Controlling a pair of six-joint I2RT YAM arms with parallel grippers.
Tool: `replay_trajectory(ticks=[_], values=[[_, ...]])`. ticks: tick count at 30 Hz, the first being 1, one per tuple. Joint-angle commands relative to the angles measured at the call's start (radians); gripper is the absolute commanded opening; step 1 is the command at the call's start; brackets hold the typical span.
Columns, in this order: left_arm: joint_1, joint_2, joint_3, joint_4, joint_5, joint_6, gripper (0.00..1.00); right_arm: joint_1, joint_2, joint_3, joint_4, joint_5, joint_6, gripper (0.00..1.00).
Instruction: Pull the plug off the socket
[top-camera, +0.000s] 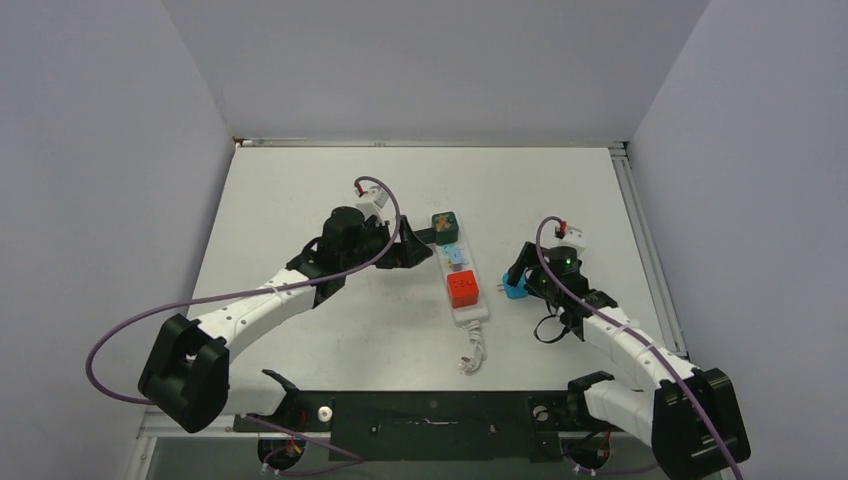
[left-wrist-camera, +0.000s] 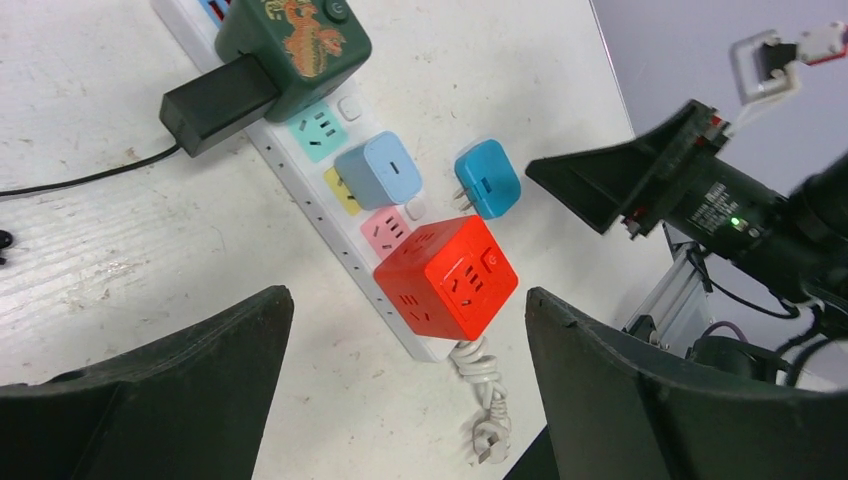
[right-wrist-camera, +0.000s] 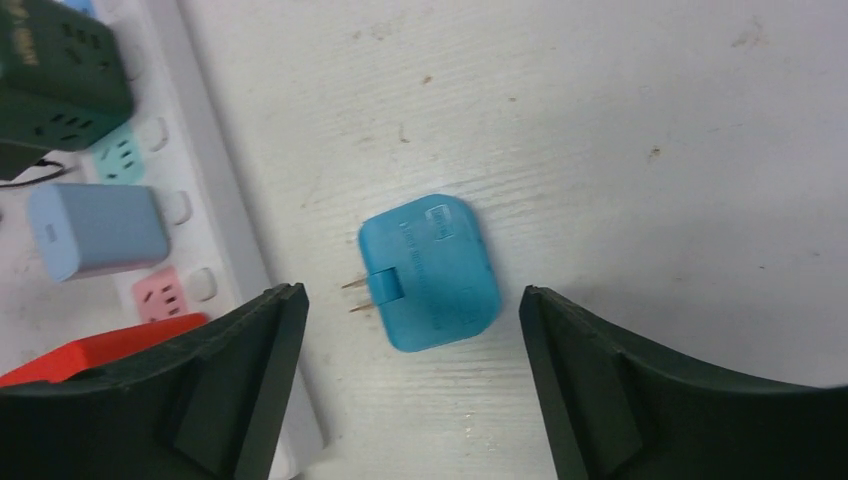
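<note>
Right claw gapes empty over the blue plug — loose on the scuffed white table.

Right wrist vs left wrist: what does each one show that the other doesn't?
Right wrist only: the printed face of the blue plug, lying flat on the table between the fingers of the open right end effector, touching neither.

Left wrist only: the socket's coiled white cord, the whole red cube and the right arm seen from outside.

Both: the blue plug off the socket with its prongs bare, the grey-blue charger plugged in, the green cube and the pink outlet.
</note>
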Motion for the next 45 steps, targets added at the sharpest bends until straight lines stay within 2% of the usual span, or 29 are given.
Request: replay_trajectory(ticks=[1,6,8,13,20,29,38,45], values=[[0.027,0.019,0.021,0.004,0.014,-0.014,0.84,0.107,-0.071,0.077,-0.029,0.006,-0.058,0.84],[0.036,0.033,0.024,-0.004,0.016,-0.02,0.84,0.276,-0.076,0.153,-0.076,0.069,-0.102,1.0],[0.042,0.042,0.026,-0.003,0.024,-0.028,0.84,0.324,-0.07,0.175,-0.079,0.072,-0.115,0.94],[0.051,0.061,0.032,-0.005,0.046,-0.035,0.84,0.439,-0.013,0.234,-0.088,0.116,-0.144,0.9],[0.051,0.099,0.056,-0.032,0.082,-0.03,0.84,0.596,0.124,0.318,-0.161,0.337,-0.136,0.9],[0.051,0.109,0.058,-0.032,0.096,-0.038,0.87,0.649,0.236,0.374,-0.215,0.453,-0.07,0.9],[0.051,0.128,0.069,-0.043,0.109,-0.039,0.87,0.658,0.298,0.404,-0.232,0.465,-0.047,0.9],[0.052,0.148,0.083,-0.057,0.121,-0.035,0.88,0.665,0.33,0.416,-0.239,0.459,-0.052,0.95]])
